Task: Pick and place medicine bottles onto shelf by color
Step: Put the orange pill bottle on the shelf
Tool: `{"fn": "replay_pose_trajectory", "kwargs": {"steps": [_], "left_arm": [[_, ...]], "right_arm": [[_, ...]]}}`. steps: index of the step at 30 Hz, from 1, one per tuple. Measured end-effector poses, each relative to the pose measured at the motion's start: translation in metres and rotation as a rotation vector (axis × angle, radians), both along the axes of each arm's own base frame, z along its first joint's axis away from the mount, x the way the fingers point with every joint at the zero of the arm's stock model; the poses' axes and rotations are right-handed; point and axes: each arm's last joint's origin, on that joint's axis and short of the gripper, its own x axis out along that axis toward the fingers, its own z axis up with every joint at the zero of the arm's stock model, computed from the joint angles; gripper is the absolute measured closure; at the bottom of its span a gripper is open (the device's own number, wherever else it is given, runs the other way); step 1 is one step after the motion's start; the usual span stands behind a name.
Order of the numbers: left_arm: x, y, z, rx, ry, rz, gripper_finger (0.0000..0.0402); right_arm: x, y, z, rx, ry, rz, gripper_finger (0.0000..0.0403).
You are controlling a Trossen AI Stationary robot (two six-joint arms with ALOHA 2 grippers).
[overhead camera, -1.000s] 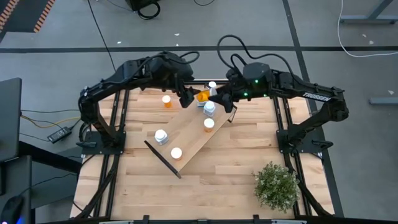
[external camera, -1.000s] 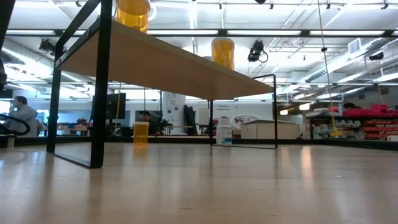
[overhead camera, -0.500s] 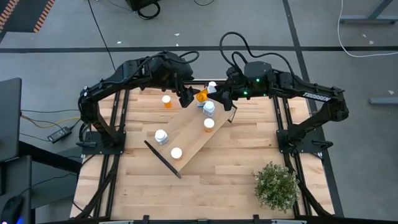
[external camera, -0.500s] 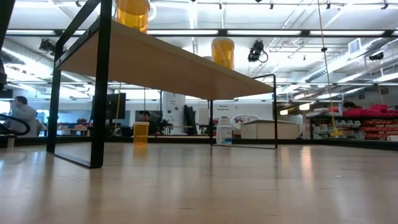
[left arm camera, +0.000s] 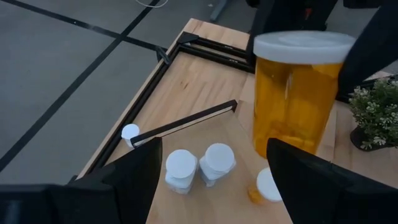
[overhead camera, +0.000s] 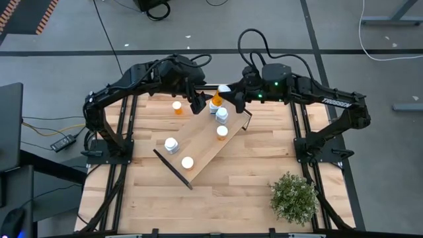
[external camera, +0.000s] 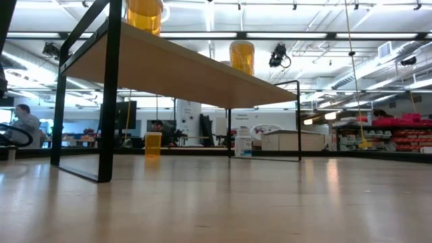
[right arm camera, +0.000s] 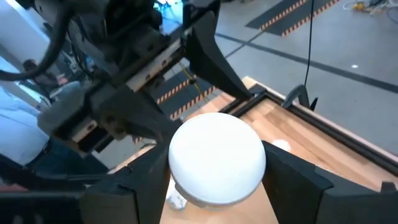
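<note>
Lifted and turned upright near the table's far edge, the orange bottle sits clamped in the right gripper, ready for shelving; the left gripper gapes beside it.

White lettering reading "TROSSEN" runs along the right arm in the high view (small, yet legible). The medicine bottles and the shelf carry no writing that can be read.
</note>
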Motion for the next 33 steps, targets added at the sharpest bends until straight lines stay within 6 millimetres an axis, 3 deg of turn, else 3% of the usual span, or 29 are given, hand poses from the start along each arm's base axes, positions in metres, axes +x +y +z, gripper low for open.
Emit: {"fn": "replay_pose_trajectory", "kwargs": {"steps": [14,23,33], "left_arm": [[-0.002,0.002,-0.001,0.027,0.033,0.002,0.0109],[-0.037,0.012,0.001,0.055,0.176,0.071,0.0109],[-0.065,0.005,0.019,0.008,0.094,0.129,0.0109]], "right_arm": [[0.000,0.000,0.001,-0.016,-0.011,-0.004,0.0164],[0.001,0.009,-0.001,-0.048,0.017,0.031,0.0164],[0.045,0.051,-0.033,-0.118,0.114,0.191,0.0164]]}}
